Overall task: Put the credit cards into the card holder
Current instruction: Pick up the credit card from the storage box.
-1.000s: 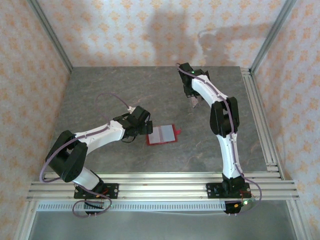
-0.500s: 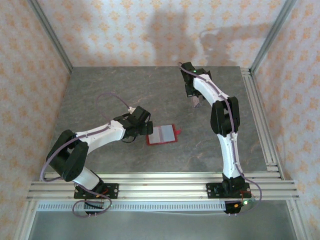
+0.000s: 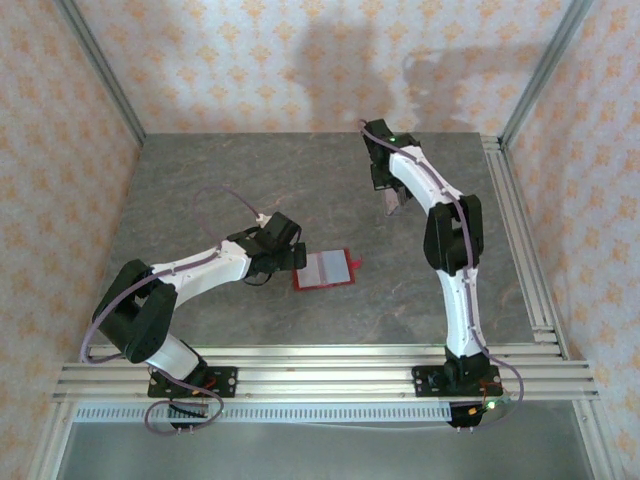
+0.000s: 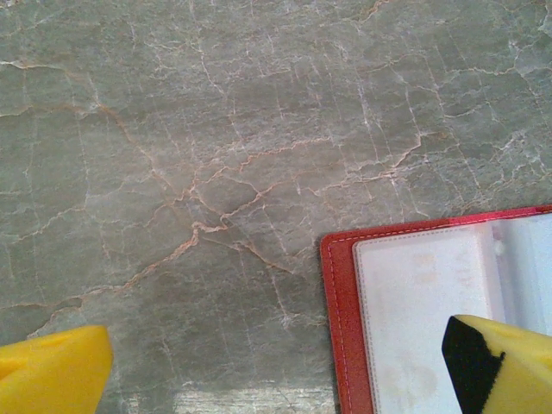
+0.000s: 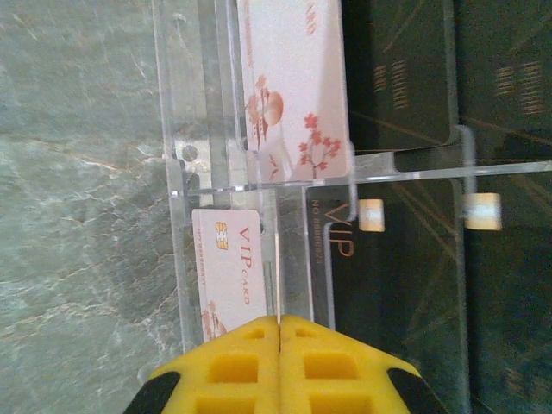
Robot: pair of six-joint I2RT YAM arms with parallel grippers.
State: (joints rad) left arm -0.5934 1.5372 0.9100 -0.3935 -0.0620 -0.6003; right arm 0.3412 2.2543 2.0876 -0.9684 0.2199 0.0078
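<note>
The card holder lies open on the table's middle, red-edged with a pale clear sleeve inside. My left gripper stands open at its left edge, one yellow finger over the sleeve and the other over bare table. Far back, my right gripper points down over a clear stand of credit cards: pink ones and black ones. The right gripper is shut on a thin credit card seen edge-on between its fingers.
The clear acrylic stand has tiered slots, with another pink card higher up and dark cards to the right. Aluminium rails run along the right and near edges. Patterned walls close in the marbled grey table.
The right gripper has closed fully and its wrist has shifted slightly right over the stand. The left arm and the card holder have not moved.
</note>
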